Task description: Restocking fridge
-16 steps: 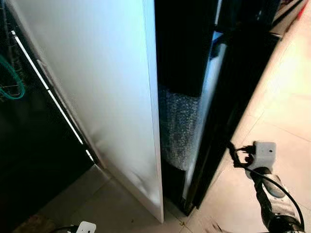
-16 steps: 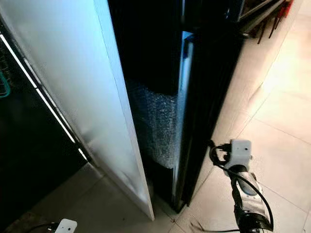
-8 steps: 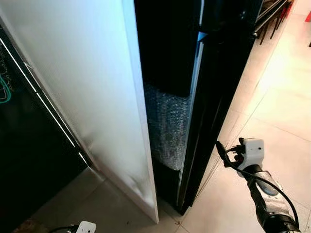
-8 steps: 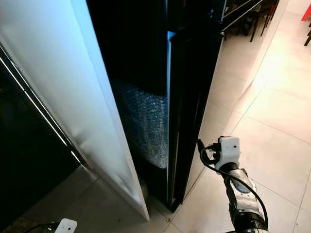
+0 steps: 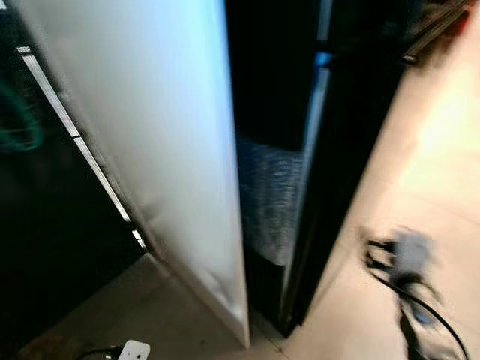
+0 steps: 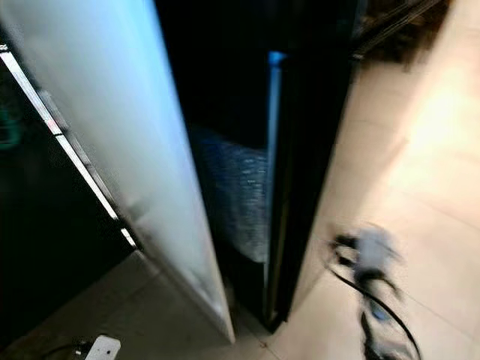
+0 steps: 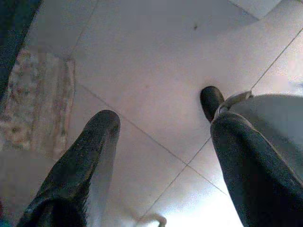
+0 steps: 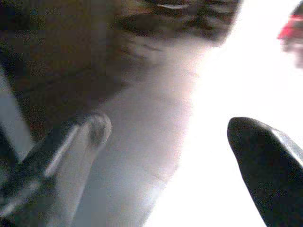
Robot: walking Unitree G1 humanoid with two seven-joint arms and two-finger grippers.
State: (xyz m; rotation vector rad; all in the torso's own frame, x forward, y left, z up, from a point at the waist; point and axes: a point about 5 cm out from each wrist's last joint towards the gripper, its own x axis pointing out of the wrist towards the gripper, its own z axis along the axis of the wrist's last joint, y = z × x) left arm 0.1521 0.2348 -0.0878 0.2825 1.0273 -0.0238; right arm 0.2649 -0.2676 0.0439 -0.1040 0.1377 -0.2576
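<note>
White and tall, the fridge door [image 5: 150,135] stands open, edge-on to the head cam, w/ its bottom corner close to the floor. Next to it is the black fridge body [image 5: 352,150], v. dark inside. Between the white door and the black body sits a grey bubbly sheet, like bubble wrap [image 5: 270,199], low in the gap. A thin bright strip [image 5: 82,150] runs along the door's far side. On the robot's left of that is more dark stuff, w/ a fuzzy green loop [image 5: 19,124] in it; can't tell what the loop is.

Pale beige floor tiles [image 6: 435,150] spread out on the robot's right, bright w/ light. The open door and black body stand right ahead, between the robot and whatever is inside.

Right gripper [image 8: 165,137] is out in front, low, near the foot of the black body. In the head views its arm [image 5: 409,259] is a grey smear w/ a black cable. In the right wrist view the two black fingers [image 8: 66,146] are spread wide apart, holding nothing.

Left gripper [image 7: 163,123] hangs low over grey floor tiles. Its fingers [image 7: 90,151] are spread apart too, holding nothing. A worn patterned mat [image 7: 38,104] lies on the floor nearby. A small white block on the left wrist [image 5: 133,350] peeks in at the bottom of the head view.

Both head views are blurred. Shelves and food can't be made out.
</note>
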